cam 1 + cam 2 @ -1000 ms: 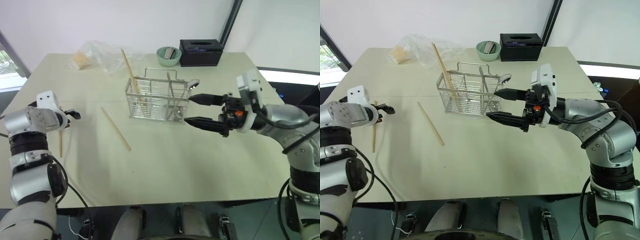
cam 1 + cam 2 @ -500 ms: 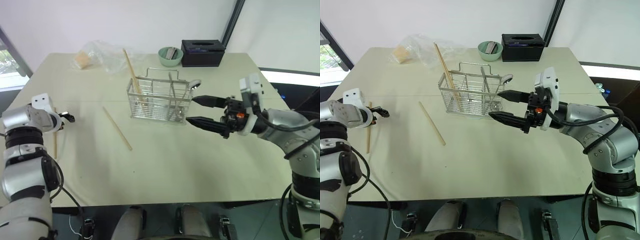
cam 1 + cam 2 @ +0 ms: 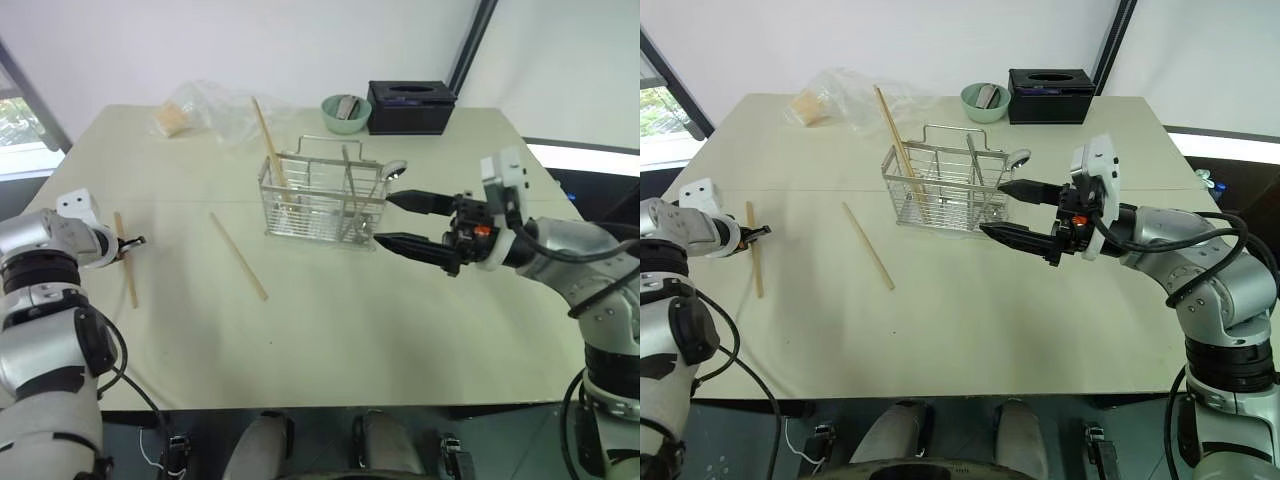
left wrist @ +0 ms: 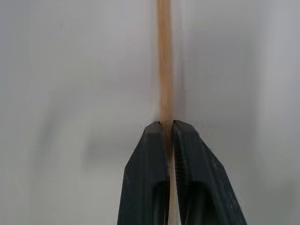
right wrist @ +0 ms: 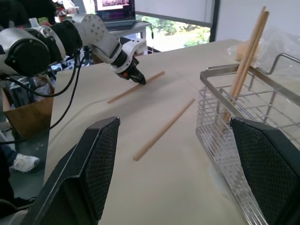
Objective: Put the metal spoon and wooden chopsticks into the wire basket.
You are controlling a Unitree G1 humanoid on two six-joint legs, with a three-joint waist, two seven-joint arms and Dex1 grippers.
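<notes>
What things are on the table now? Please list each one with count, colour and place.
wire basket: one, silver, middle of the table toward the far side.
wooden chopsticks in the basket: two, pale tan, leaning out of its left end.
metal spoon: one, silver, bowl sticking out at the basket's right end.
loose chopstick: one, pale tan, flat on the table left of the basket.
held chopstick: one, pale tan, at the table's left edge.
bowl: one, mint green, far side.
box: one, black, beside the bowl.
plastic bag: one, clear, far left.
table: one, cream.
left gripper: jaws shut on the held chopstick.
right gripper: jaws open, right of the basket.
</notes>
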